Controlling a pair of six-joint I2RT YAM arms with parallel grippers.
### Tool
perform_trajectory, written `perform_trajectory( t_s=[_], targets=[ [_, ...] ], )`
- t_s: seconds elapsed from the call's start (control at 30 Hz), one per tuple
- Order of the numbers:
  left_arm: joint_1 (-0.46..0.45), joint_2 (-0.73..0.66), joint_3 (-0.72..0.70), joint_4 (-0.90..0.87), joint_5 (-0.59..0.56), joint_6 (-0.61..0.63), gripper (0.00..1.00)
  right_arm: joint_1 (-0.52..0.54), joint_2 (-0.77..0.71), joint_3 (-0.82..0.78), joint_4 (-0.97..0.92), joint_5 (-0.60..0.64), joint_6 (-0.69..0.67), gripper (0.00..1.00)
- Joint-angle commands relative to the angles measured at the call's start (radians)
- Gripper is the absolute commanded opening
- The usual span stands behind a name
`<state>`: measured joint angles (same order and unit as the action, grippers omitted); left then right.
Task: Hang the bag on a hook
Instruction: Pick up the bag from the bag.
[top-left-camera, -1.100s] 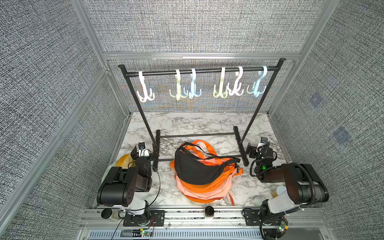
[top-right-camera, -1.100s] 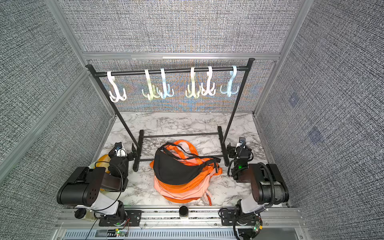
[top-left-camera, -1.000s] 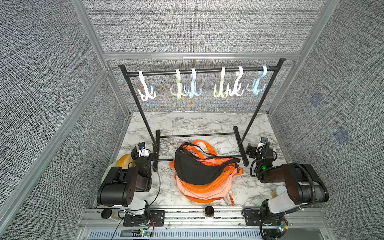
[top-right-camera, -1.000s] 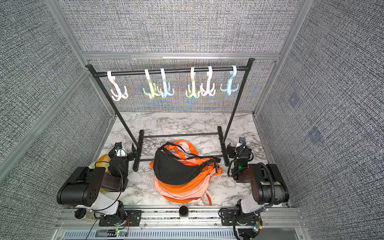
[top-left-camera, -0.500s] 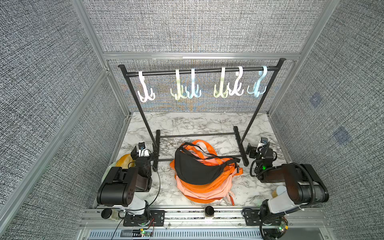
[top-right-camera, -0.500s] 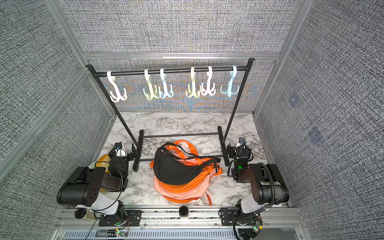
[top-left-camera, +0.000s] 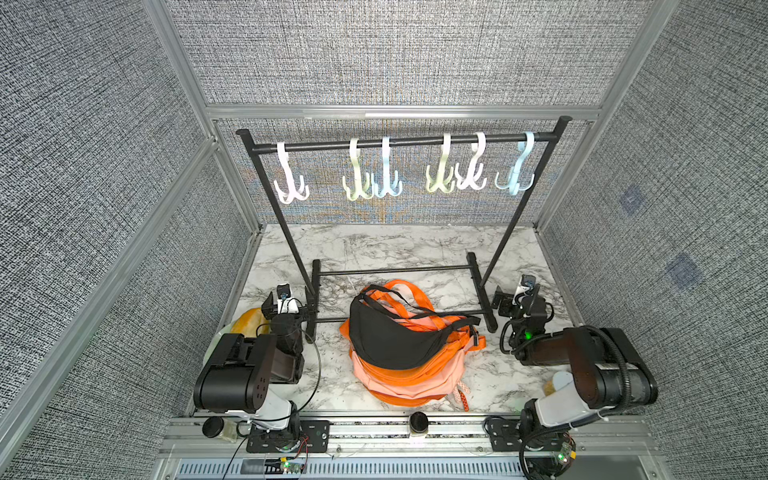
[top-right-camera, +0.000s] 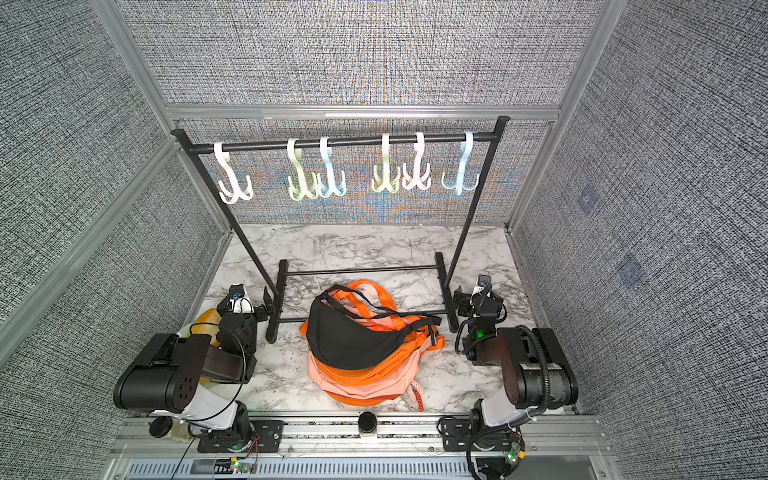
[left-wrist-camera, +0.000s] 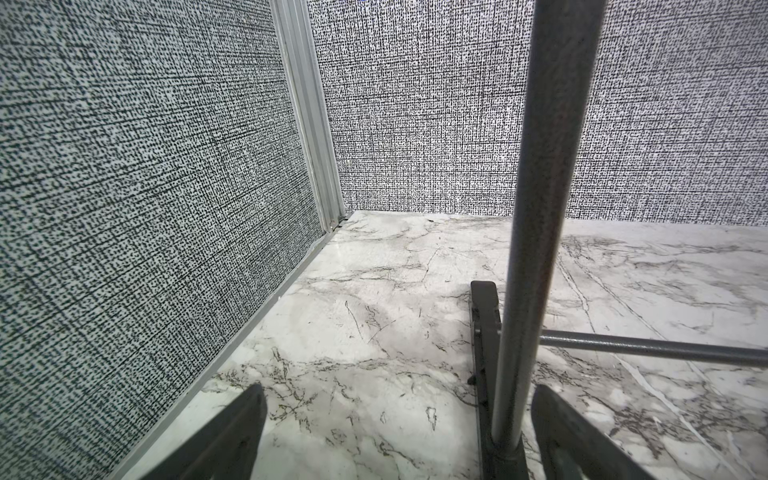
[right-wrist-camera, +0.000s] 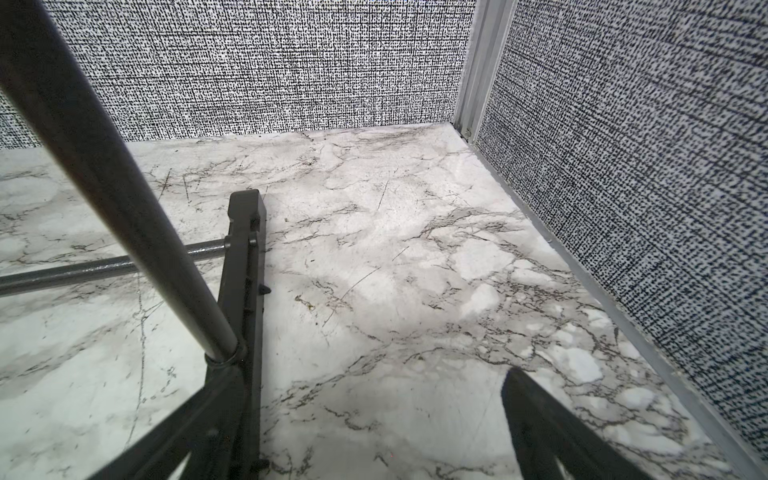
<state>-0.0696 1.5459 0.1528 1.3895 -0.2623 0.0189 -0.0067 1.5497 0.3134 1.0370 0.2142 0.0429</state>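
The left hand sits low over the marble counter with its fingers spread wide apart and nothing between them. In the left wrist view the near upright of the black rack stands just ahead of the gap. I cannot tell whether it touches a finger. The right hand is spread just as wide and also grips nothing. It is parked beside the rack's other foot, which runs along its inner finger in the right wrist view. The black bag lies between the two hands, to the right of the left hand and to the left of the right one, clear of both. It is draped over a heap of orange and pink bags on the counter, and its strap trails toward the right hand. Six pale hooks hang on the rack's top rail, high above both hands. In both top views every hook is bare.
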Motion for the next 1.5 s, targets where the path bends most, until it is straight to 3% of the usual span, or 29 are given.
perform_trajectory(
  t_s=[0.0,0.87,0.93,1.03,1.07,1.13,1.23,1.27,1.33,1.4,1.47],
  targets=[
    [0.001,-0.003,0.000,0.010,0.005,-0.005,0.99,0.001,-0.004,-0.001,0.013,0.011,0.007,0.99],
    [0.002,-0.007,-0.002,0.012,0.004,-0.004,0.99,0.007,-0.014,-0.006,0.023,0.033,0.005,0.99],
    [0.001,-0.043,-0.015,-0.004,-0.048,-0.024,1.00,0.035,-0.145,-0.006,-0.083,0.058,-0.031,0.99],
    [-0.001,-0.089,-0.041,0.012,0.018,0.015,0.99,0.087,-0.370,0.030,-0.285,0.031,-0.056,0.99],
    [-0.016,-0.115,-0.043,0.023,-0.046,0.026,1.00,0.101,-0.425,0.054,-0.354,0.020,-0.050,0.99],
    [-0.019,-0.288,0.034,-0.290,-0.124,-0.019,0.99,0.123,-0.523,0.129,-0.546,0.006,0.019,0.99],
    [-0.019,-0.432,0.222,-0.729,-0.155,-0.093,0.99,0.122,-0.599,0.229,-0.945,0.079,0.335,0.99],
    [-0.019,-0.443,0.265,-0.810,-0.168,-0.122,0.99,0.121,-0.618,0.214,-0.968,0.087,0.424,0.99],
    [-0.019,-0.450,0.322,-0.933,-0.160,-0.215,0.99,0.113,-0.662,0.161,-0.884,-0.094,0.401,0.99],
    [-0.019,-0.455,0.339,-0.969,-0.066,-0.218,0.99,0.115,-0.699,0.153,-0.870,-0.237,0.402,0.99],
    [-0.019,-0.479,0.369,-1.071,0.015,-0.314,0.99,0.119,-0.705,0.183,-0.916,-0.316,0.406,0.99]
  ],
)
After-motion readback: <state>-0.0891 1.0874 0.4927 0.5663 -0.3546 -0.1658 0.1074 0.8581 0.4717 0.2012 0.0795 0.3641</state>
